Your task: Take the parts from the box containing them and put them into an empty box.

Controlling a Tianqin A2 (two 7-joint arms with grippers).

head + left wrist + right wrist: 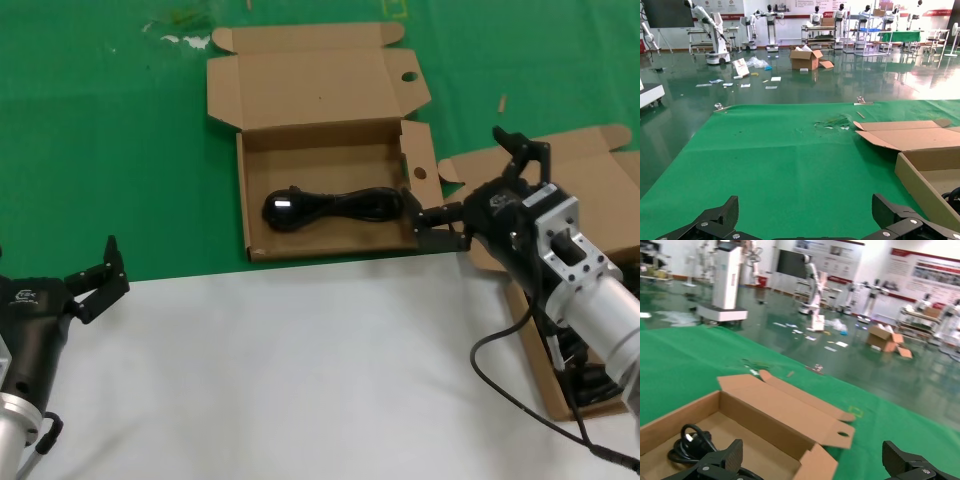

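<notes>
The round-holed cardboard box (258, 160) lies open on the green mat and holds one coiled black power cable (330, 207). My right gripper (470, 185) is open and empty, held above that box's right wall, one finger (428, 226) over the cable's end. In the right wrist view the gripper (812, 452) spans the box corner, with the cable (690, 442) and holed flap (842, 434) in sight. The plain-flapped box (600, 160) lies at the right, mostly hidden under my right arm; black cables (590, 385) show inside it. My left gripper (105, 280) is open and empty at the near left.
A white sheet (280, 370) covers the near part of the table. Green mat (100, 150) lies beyond it. My left wrist view shows my left gripper (805, 207) over bare green mat, with the holed box's wall (920, 180) to one side.
</notes>
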